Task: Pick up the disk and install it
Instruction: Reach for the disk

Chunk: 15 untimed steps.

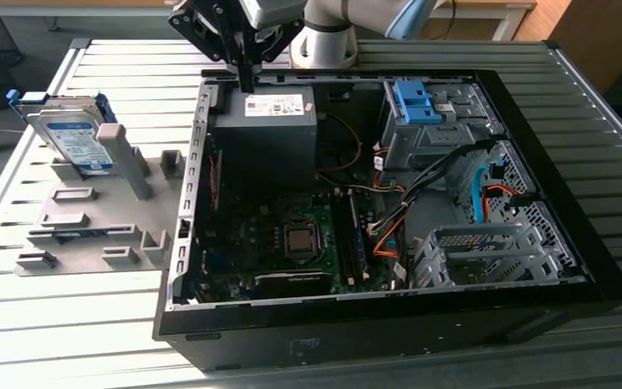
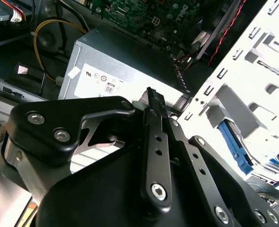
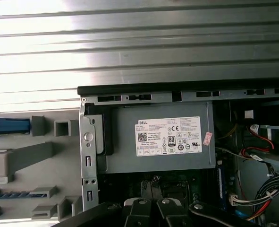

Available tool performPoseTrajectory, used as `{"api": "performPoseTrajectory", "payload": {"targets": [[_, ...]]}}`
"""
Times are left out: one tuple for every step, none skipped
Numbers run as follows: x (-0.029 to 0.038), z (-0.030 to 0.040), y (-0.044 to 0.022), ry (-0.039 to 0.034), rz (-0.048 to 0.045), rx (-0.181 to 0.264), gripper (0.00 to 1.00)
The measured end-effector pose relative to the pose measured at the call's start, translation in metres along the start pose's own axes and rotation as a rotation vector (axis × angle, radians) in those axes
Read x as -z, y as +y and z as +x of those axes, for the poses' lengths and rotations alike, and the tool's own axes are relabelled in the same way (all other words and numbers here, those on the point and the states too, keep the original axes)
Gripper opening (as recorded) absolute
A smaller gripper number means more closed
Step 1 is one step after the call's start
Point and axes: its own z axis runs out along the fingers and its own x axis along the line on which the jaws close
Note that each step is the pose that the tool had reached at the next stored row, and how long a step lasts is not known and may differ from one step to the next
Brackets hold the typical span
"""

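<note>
The claw (image 1: 249,85) hangs over the far edge of the open computer case (image 1: 570,267). Its tips point down, just above the power supply (image 1: 268,134), the dark box with a white sticker. In the second wrist view the claw (image 2: 151,94) has its fingers (image 2: 154,123) drawn together into a narrow stack, with nothing between them. In the first wrist view the claw (image 3: 151,187) appears equally narrow, and the fingertips are in full view there.

The disk (image 1: 74,142) stands upright, slightly tilted, in a slot of the grey fixture (image 1: 95,219). The fixture lies on the slatted metal desk (image 1: 62,324), at the exterior view's left of the case. The white-and-blue label faces the camera, and blue rails run along the edges. The disk is well apart from the claw and untouched by it. In the first wrist view, a blue strip (image 3: 7,126) beside the fixture (image 3: 21,158) is probably one of the disk's rails.

Inside the case, a bare blue bracket (image 1: 414,101) sits on top of the drive cage (image 1: 430,142), at the exterior view's right of the power supply.
</note>
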Motion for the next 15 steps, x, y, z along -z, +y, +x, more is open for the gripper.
{"api": "performPoseTrajectory", "payload": {"targets": [[0.0000, 0.0003, 0.0000, -0.0001, 0.0000, 0.000, 0.11], [0.0000, 0.0007, 0.0000, 0.0000, 0.0000, 0.000, 0.11], [0.0000, 0.0010, -0.0001, 0.0000, 0.0000, 0.000, 0.11], [0.0000, 0.0014, -0.0001, 0.0000, 0.0000, 0.000, 0.11], [0.0000, 0.0018, -0.0001, -0.0001, 0.0000, 0.000, 0.11], [0.0000, 0.0021, -0.0002, 0.0000, 0.0001, 0.000, 0.11], [0.0000, 0.0024, -0.0002, 0.0000, 0.0000, 0.000, 0.11], [-0.0001, 0.0027, -0.0002, 0.0000, 0.0000, 0.000, 0.11], [-0.0001, 0.0031, -0.0002, 0.0000, 0.0000, 0.000, 0.11], [-0.0001, 0.0034, -0.0003, 0.0000, 0.0000, 0.000, 0.11], [-0.0001, 0.0037, -0.0003, 0.0000, 0.0000, 0.000, 0.11], [-0.0001, 0.0039, -0.0003, 0.0000, 0.0000, 0.000, 0.11], [-0.0001, 0.0042, -0.0003, 0.0000, 0.0000, 0.000, 0.11], [-0.0001, 0.0045, -0.0003, 0.0000, 0.0000, 0.000, 0.11], [-0.0001, 0.0048, -0.0004, 0.0000, 0.0000, 0.000, 0.11]]}}
